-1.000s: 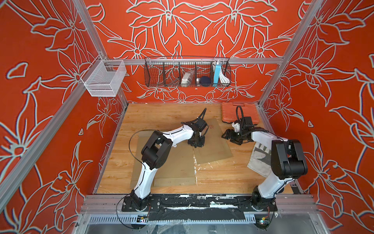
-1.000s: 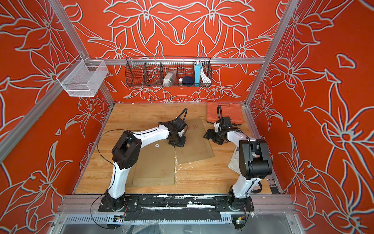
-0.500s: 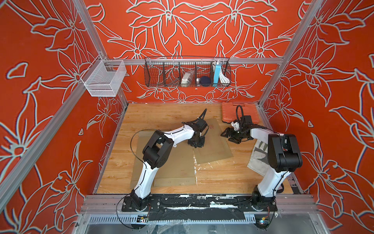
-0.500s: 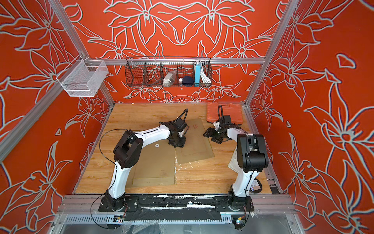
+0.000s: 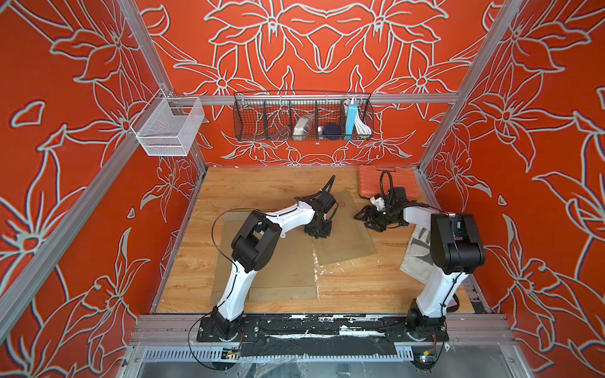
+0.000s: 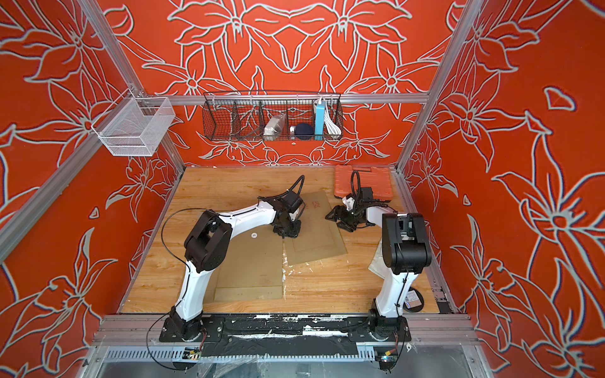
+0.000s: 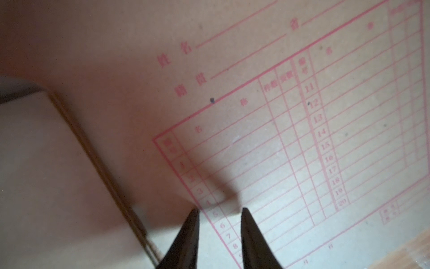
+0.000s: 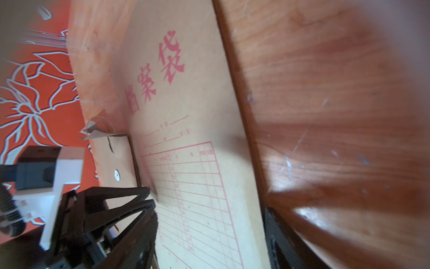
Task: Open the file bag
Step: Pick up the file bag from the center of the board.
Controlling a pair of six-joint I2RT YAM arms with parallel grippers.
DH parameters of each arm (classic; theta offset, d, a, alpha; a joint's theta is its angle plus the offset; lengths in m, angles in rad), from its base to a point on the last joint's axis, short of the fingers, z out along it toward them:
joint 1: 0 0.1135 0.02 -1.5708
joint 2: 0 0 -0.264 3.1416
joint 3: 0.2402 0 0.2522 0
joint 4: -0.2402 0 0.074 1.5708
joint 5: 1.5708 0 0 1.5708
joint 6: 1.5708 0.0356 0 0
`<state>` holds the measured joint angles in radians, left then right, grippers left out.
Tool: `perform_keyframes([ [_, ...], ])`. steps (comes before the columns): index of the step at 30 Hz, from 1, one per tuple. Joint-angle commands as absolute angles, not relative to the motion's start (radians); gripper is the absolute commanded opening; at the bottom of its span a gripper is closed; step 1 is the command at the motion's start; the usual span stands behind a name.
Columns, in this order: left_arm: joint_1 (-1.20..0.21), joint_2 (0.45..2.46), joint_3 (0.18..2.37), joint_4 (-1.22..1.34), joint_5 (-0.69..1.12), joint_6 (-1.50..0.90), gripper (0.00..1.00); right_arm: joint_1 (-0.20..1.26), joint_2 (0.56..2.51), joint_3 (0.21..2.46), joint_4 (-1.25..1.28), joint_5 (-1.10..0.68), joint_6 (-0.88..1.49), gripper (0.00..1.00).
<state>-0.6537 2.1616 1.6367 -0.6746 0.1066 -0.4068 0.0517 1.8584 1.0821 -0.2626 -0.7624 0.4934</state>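
A kraft file bag (image 5: 347, 235) (image 6: 317, 235) with red print lies face up mid-table. My left gripper (image 5: 317, 230) (image 6: 289, 232) points down onto it near its left edge. In the left wrist view the gripper (image 7: 220, 209) has its thin fingertips a little apart on the printed table of the bag (image 7: 256, 116), with nothing between them. My right gripper (image 5: 365, 222) (image 6: 335, 222) reaches in low from the right and stands open at the bag's right edge. In the right wrist view that gripper (image 8: 213, 228) has its jaws wide, with the bag's edge (image 8: 186, 139) running between them.
A second kraft bag (image 5: 288, 265) lies back up at front left, with its white button (image 6: 254, 235) and its flap (image 8: 116, 151) showing. An orange board (image 5: 386, 180) sits at back right and a grey cloth (image 5: 419, 252) lies by the right arm. A wire basket (image 5: 302, 117) hangs on the back wall.
My right gripper has slid left toward the bag's right edge and its jaws have narrowed a little. The left arm has not moved.
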Motion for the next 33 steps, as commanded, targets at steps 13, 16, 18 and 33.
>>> perform_keyframes([
  [13, -0.653, 2.241, 1.646, -0.695, 0.124, -0.392, 0.33, 0.048, 1.885, 1.086, -0.269, -0.808, 0.485, 0.54],
  [16, -0.654, 2.249, 1.651, -0.698, 0.127, -0.392, 0.33, 0.048, 1.9, 1.095, -0.308, -0.782, 0.46, 0.52],
  [18, -0.654, 2.252, 1.654, -0.698, 0.129, -0.392, 0.33, 0.048, 1.906, 1.097, -0.321, -0.769, 0.449, 0.49],
  [33, -0.653, 2.246, 1.656, -0.687, 0.145, -0.393, 0.32, 0.048, 1.891, 1.087, -0.375, -0.688, 0.41, 0.06],
])
